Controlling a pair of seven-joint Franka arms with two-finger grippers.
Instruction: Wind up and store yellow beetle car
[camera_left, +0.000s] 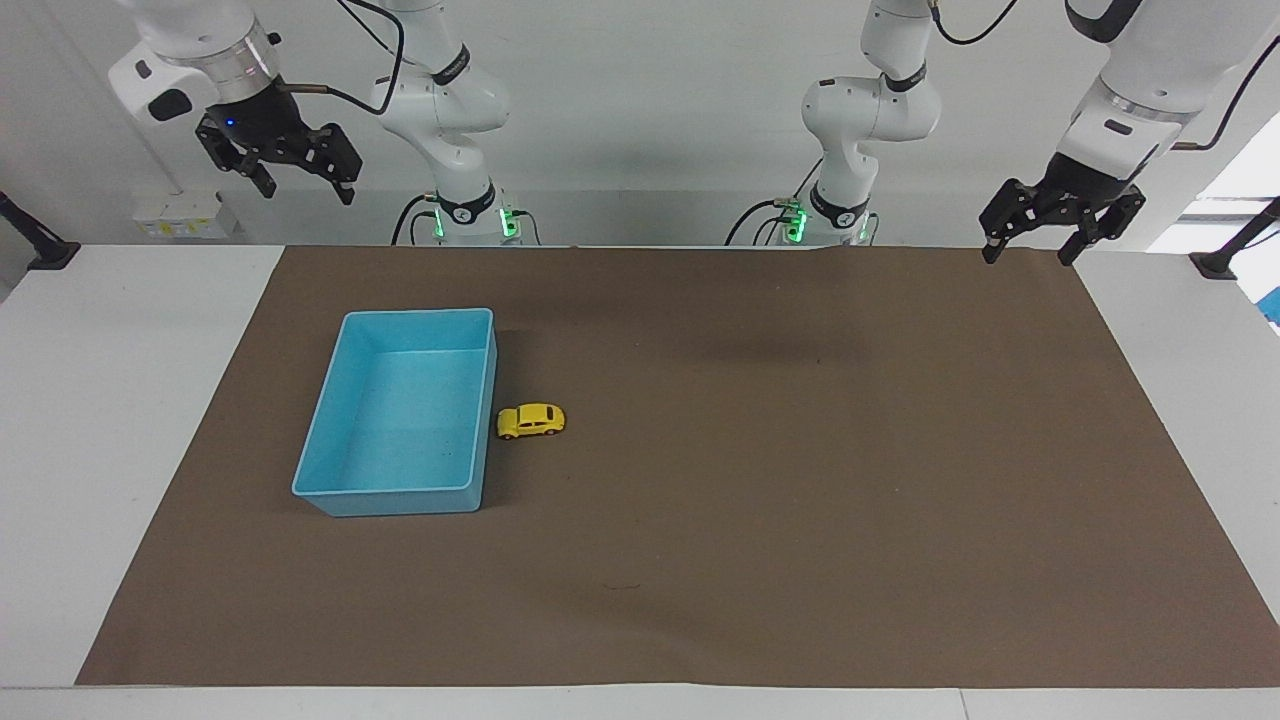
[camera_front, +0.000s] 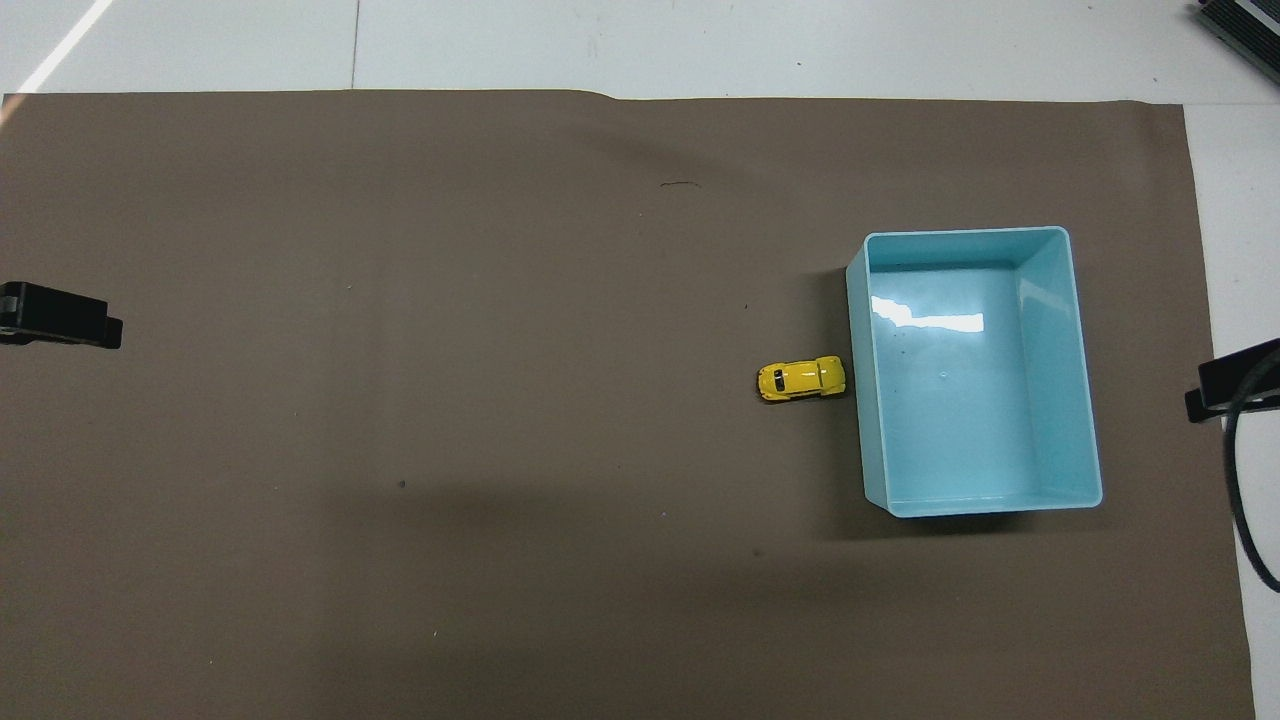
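The yellow beetle car (camera_left: 531, 421) (camera_front: 801, 379) stands on its wheels on the brown mat, close against the long wall of the light-blue bin (camera_left: 400, 500) (camera_front: 965, 232), on the side toward the left arm's end. The bin holds nothing. My left gripper (camera_left: 1027, 255) hangs open and holds nothing, over the mat's corner at the left arm's end. My right gripper (camera_left: 307, 190) is open too, raised high at the right arm's end, well above the bin. Both are far from the car. In the overhead view only a fingertip of each shows at the side edges.
The brown mat (camera_left: 800, 500) covers most of the white table (camera_left: 120, 420). The two arm bases (camera_left: 640, 225) stand at the table's robot end. A black cable (camera_front: 1240, 480) from the right arm hangs at the edge of the overhead view.
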